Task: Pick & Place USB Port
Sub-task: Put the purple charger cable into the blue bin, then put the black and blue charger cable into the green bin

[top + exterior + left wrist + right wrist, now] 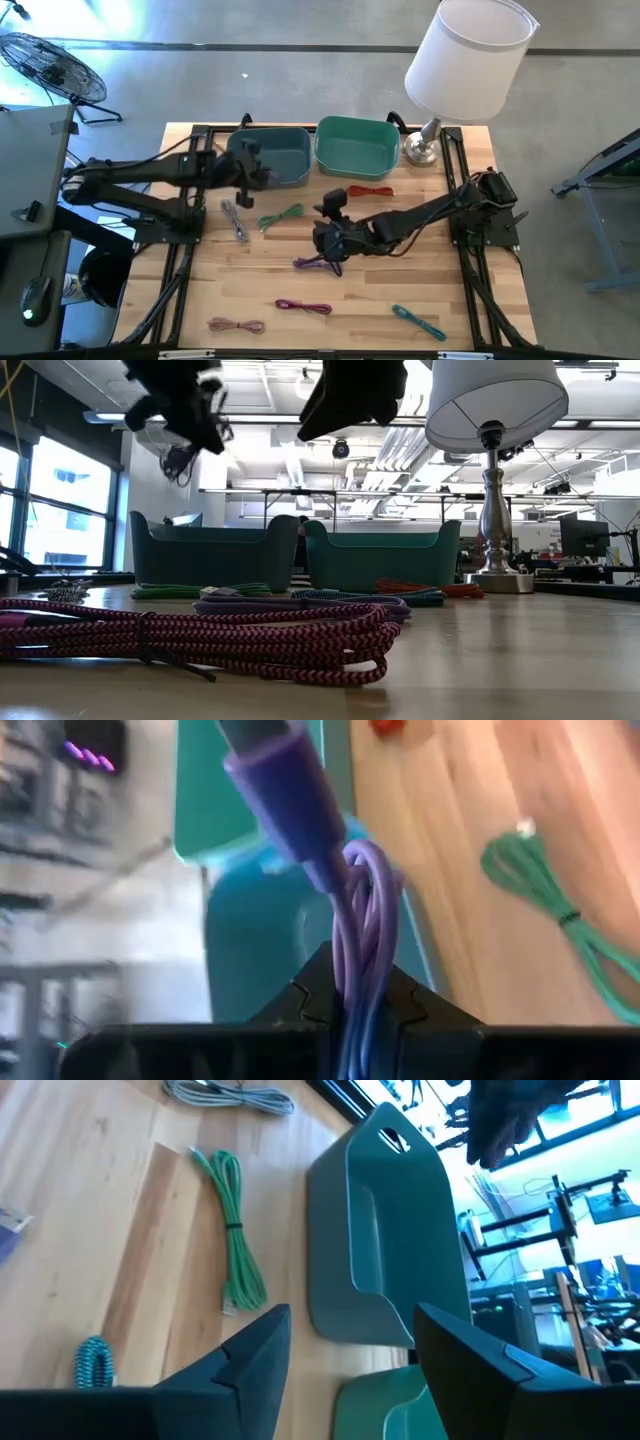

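My left gripper [250, 172] is shut on a coiled lilac USB cable [355, 910] and hovers at the near left corner of the blue-grey bin [275, 155]. In the left wrist view the cable's plug [275, 785] sticks out beyond the fingers, with the bin [250, 950] behind it. My right gripper [330, 218] hangs open over the table's middle, above and just beyond a purple cable [318, 263] that lies flat on the wood. In the right wrist view its gripper [350, 1330] faces the blue-grey bin [385, 1230]. The green bin [357, 145] stands to the right of the blue-grey one. My left gripper pinches the lilac cable's coiled strands [350, 975] between its two fingers, several strands together. The coil runs on past the fingertips and ends in the plug. It is lifted clear of the table. The fingers point down at a slant.
More coiled cables lie on the table: grey [235, 218], green [282, 216], orange-red [370, 191], magenta [303, 306], pink [236, 325], teal [418, 320]. A lamp [465, 60] stands at the far right corner. Bare wood shows near the right edge.
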Controlling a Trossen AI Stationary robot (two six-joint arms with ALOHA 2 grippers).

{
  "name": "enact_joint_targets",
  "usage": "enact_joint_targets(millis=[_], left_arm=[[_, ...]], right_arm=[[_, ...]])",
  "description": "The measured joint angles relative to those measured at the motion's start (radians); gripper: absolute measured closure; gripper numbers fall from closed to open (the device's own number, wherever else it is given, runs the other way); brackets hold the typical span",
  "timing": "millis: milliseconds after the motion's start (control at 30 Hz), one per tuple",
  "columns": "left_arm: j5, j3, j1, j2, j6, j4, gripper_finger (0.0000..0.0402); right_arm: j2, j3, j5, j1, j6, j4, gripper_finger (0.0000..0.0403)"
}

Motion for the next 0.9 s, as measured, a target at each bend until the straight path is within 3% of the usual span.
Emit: enact_joint_targets(millis=[267, 500, 700, 900], left_arm=[[0.169, -0.023, 0.237, 0.12, -0.021, -0.006, 0.0291], [0.237, -0.023, 0.263, 0.219, 0.037, 0.051, 0.0216], [0.298, 0.036, 0.264, 0.217, 0.062, 0.118, 0.0196], [0.544, 0.179, 0.264, 0.188, 0.061, -0.058, 0.0196]], right_arm=[[0.0, 0.0, -0.003, 0.007, 0.002, -0.004, 0.0199], [0.0, 0.0, -0.006, 0.015, 0.008, -0.018, 0.0199], [0.0, 0.0, -0.003, 0.018, 0.019, -0.046, 0.0198], [0.0, 0.0, 0.017, 0.03, 0.043, -0.147, 0.0198]])
